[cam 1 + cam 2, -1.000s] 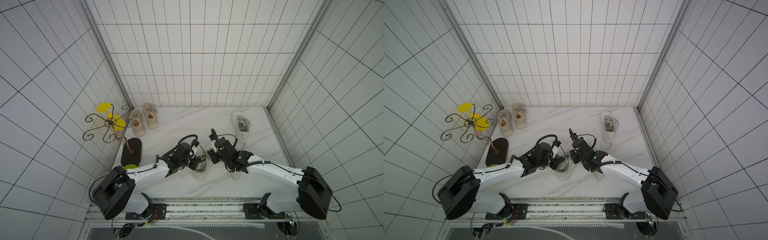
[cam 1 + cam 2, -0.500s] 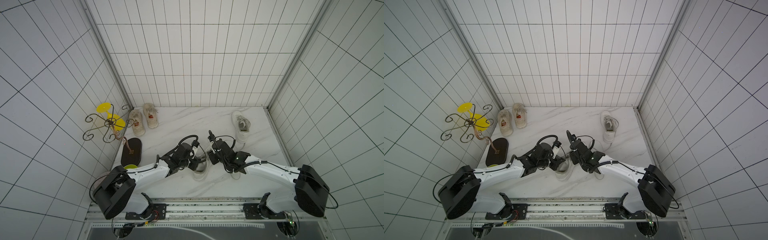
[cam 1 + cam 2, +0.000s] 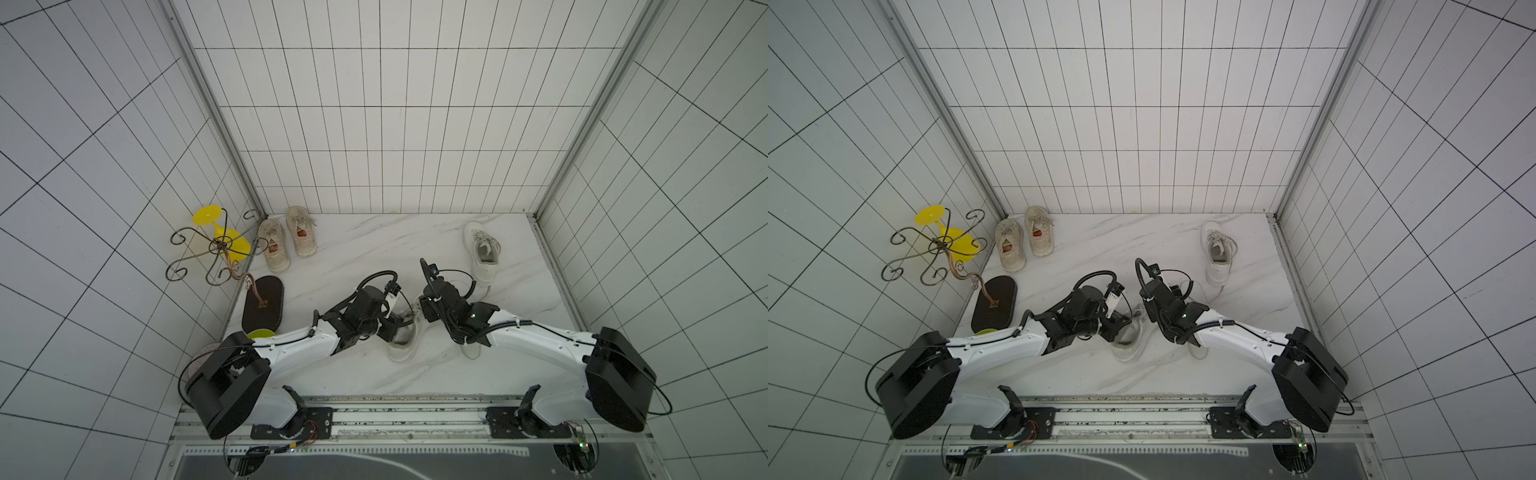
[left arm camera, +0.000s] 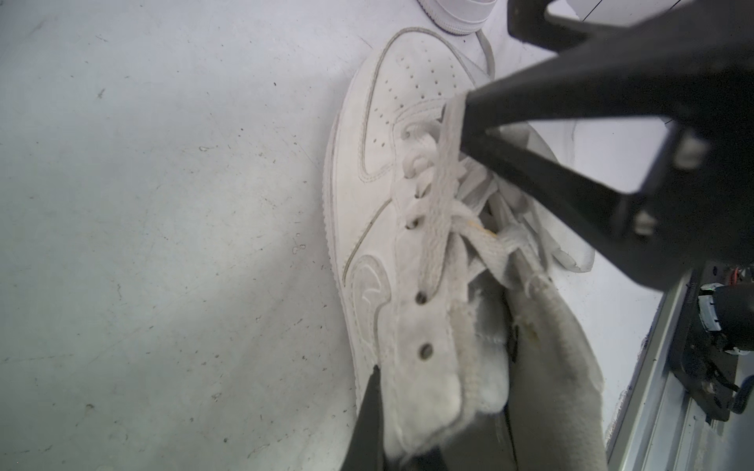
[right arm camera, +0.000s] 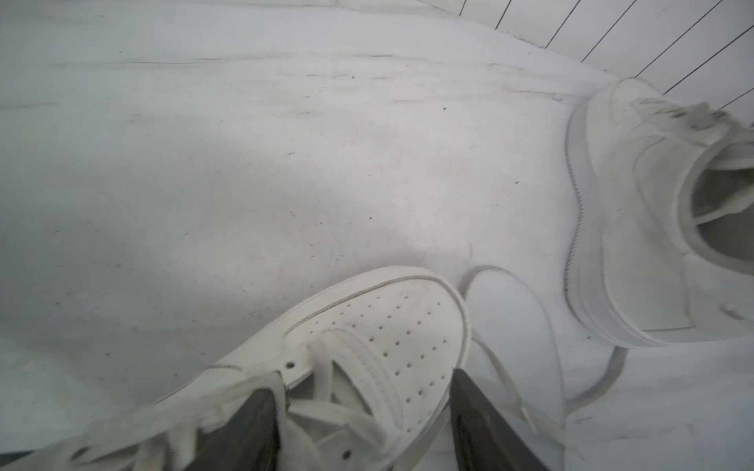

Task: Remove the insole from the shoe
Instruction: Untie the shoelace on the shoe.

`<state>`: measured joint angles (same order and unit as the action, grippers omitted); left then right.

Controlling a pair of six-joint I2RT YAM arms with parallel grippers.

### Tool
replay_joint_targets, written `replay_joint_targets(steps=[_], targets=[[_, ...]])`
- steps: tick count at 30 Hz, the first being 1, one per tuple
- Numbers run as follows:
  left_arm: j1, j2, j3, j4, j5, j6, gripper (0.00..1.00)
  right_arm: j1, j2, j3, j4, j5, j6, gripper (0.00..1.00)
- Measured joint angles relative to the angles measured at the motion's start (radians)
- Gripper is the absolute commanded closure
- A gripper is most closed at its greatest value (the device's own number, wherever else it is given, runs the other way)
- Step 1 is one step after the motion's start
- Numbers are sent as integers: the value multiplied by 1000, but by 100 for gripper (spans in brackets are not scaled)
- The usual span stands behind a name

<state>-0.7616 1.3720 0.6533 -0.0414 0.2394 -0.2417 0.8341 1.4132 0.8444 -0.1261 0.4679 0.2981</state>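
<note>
A worn white leather low-top sneaker point(image 3: 402, 348) lies on the white marbled tabletop point(image 3: 353, 257) in the lower middle of both top views point(image 3: 1128, 348). It sits between the two arms, its heel toward the bottom edge and its laced front under the claws.

The left claw point(image 3: 391, 331) comes in from the lower left. It is closed tight on the shoe's side wall beside the eyelets. In the left wrist view point(image 4: 416, 432) one finger sits outside that wall and the other inside the opening.

The right claw point(image 3: 419, 312) comes in from the right and stands wide. In the right wrist view point(image 5: 363, 407) its two dark fingers point(image 5: 253, 428) straddle the laces just behind the perforated toe point(image 5: 387, 326). I cannot tell whether they press on the shoe.

A grey fabric flap point(image 4: 551, 367) with a frayed edge stands up in the shoe's opening. The insole cannot be made out, and I cannot tell whether this flap is it.

A flat white sole-shaped sheet point(image 5: 510, 322) lies on the tabletop just beside the toe.

A second white sneaker point(image 3: 482, 249) stands apart at the upper right of the tabletop. A pair of beige canvas sneakers point(image 3: 274, 245) sits in the upper left corner, near a scrolled wire stand point(image 3: 216, 249) holding a yellow plastic goblet point(image 3: 230, 245).
</note>
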Motion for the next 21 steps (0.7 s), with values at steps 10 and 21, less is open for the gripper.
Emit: replay_joint_targets(steps=[10, 21], targets=[[-23, -27, 0, 59, 0, 6, 100, -135, -25, 3, 6, -40, 84, 20], [-34, 14, 35, 37, -11, 23, 100, -202, -101, 3, 30, -53, 56, 18]])
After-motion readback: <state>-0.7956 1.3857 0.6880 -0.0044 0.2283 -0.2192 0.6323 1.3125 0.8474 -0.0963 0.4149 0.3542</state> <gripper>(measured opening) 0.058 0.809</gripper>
